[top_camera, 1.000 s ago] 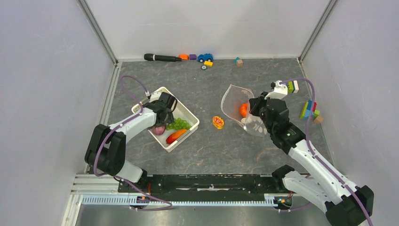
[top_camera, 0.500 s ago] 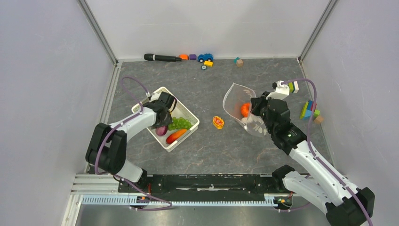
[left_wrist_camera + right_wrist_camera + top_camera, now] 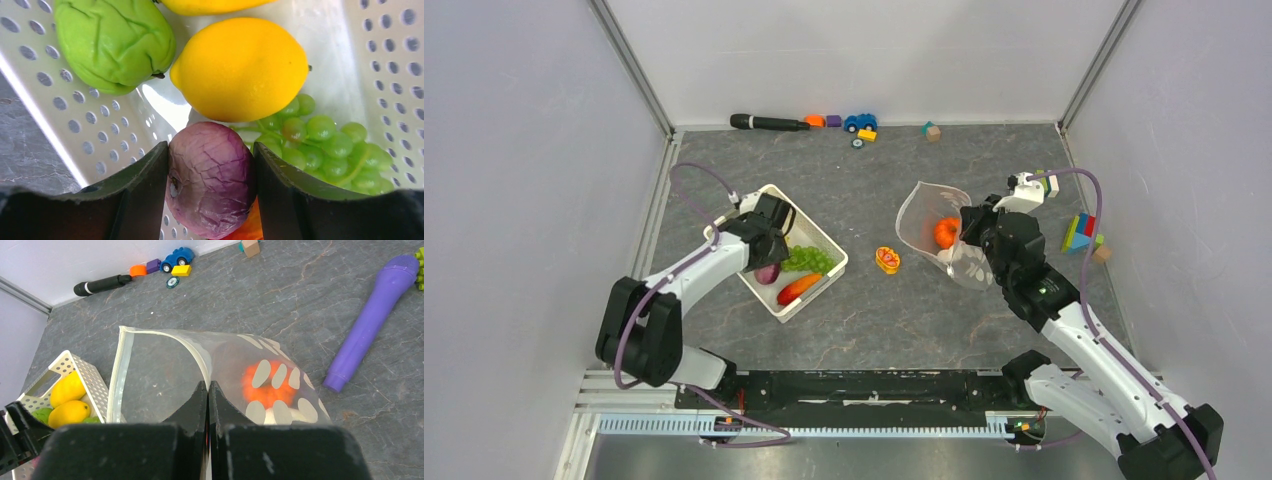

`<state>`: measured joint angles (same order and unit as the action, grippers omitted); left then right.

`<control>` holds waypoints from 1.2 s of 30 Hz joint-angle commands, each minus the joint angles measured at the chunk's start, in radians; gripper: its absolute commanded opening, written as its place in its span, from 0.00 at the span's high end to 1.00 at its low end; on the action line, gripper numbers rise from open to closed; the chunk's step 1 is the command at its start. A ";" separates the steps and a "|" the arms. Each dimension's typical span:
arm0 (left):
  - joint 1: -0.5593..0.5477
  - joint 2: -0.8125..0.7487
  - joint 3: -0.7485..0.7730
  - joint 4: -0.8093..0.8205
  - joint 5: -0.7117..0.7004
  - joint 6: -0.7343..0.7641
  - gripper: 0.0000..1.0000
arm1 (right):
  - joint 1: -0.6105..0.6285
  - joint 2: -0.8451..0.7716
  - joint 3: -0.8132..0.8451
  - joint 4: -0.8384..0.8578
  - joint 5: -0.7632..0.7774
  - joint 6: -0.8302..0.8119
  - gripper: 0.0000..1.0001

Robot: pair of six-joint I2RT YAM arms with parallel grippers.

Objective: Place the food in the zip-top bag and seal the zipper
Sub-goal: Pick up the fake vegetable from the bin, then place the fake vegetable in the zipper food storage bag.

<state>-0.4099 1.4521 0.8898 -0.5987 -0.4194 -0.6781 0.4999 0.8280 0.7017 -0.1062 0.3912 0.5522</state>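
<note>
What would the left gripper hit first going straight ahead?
The left gripper holds the purple onion; just past it, probably the yellow lemon in the white basket, though depth is unclear.

A grey, stone-patterned table top (image 3: 864, 310) is enclosed by plain white walls (image 3: 864, 50), and a white perforated basket (image 3: 822, 233) sits left of centre. Along the far edge lie a black cylinder (image 3: 768, 122), an orange block (image 3: 814, 120), a purple block (image 3: 833, 121), a blue toy car (image 3: 859, 121), a yellow block (image 3: 867, 134) and, farther right, a small cube (image 3: 932, 131). At the right a purple microphone lies flat, with a stack of coloured blocks (image 3: 1079, 232) nearby.
</note>
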 commanded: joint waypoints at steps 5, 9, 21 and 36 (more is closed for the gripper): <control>0.002 -0.180 -0.026 -0.004 -0.057 -0.023 0.76 | 0.002 -0.020 0.007 0.036 0.016 -0.009 1.00; 0.003 -0.261 -0.050 0.015 -0.058 0.007 0.76 | 0.002 -0.019 0.006 0.036 0.018 -0.007 1.00; 0.002 -0.463 -0.068 0.184 0.142 0.050 0.77 | 0.002 -0.001 0.012 0.036 -0.007 -0.005 1.00; -0.001 -0.501 -0.084 0.552 0.652 0.071 0.76 | 0.001 -0.027 0.007 0.035 -0.022 -0.005 1.00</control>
<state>-0.4099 0.9668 0.7998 -0.2272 0.0334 -0.6327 0.4999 0.8154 0.7017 -0.1066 0.3779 0.5518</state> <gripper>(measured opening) 0.637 0.010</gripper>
